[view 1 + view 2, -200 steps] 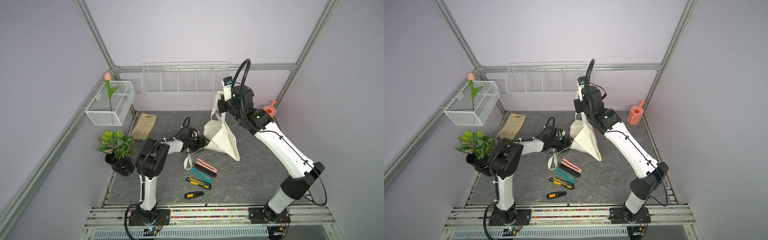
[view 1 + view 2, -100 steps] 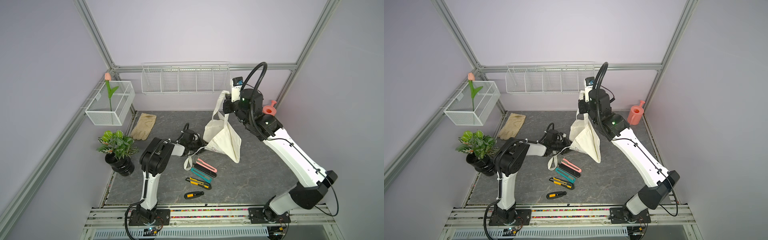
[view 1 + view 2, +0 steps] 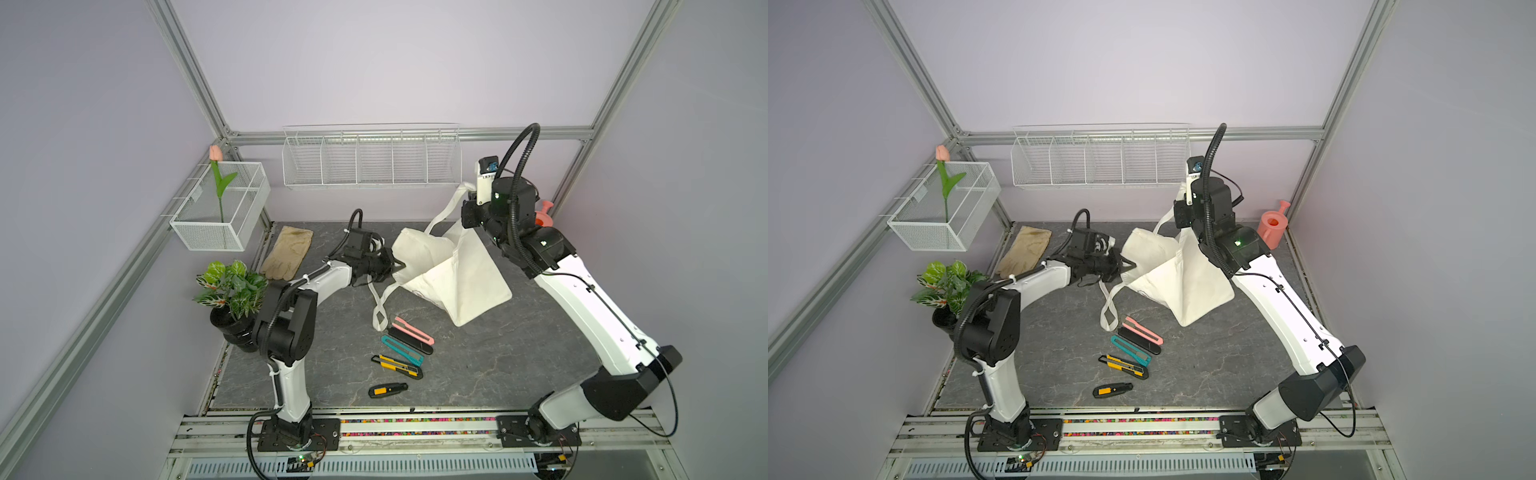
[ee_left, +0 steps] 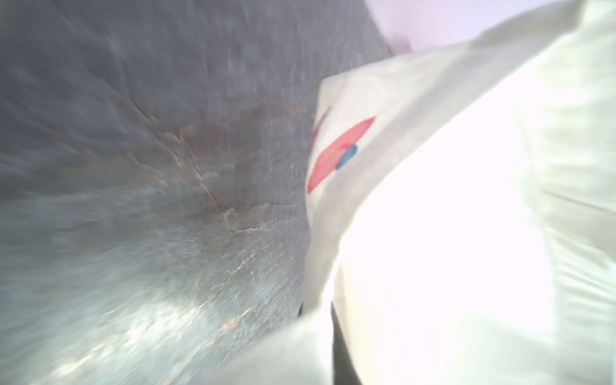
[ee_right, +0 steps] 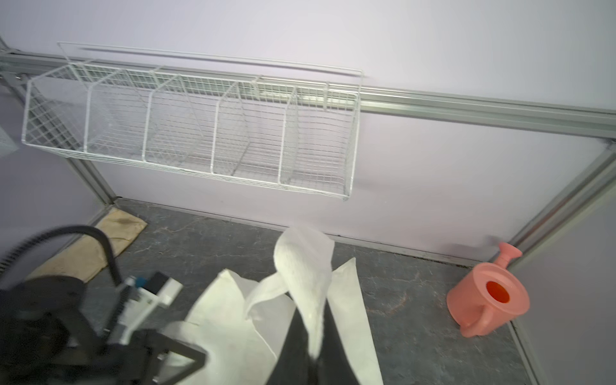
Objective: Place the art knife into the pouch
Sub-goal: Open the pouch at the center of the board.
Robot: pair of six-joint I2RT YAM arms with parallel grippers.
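Now cream pouch (image 3: 453, 274) tented: R gripper (image 5: 311, 356) clamps strap (image 5: 303, 263), L gripper (image 3: 397, 266) prob. pinches rim (image 3: 409, 277).

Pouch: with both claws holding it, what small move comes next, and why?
Probably draw the left claw slightly back to spread the pouch mouth: it is shut on the rim, the right claw holds a strap up, and all five knives lie outside on the table.
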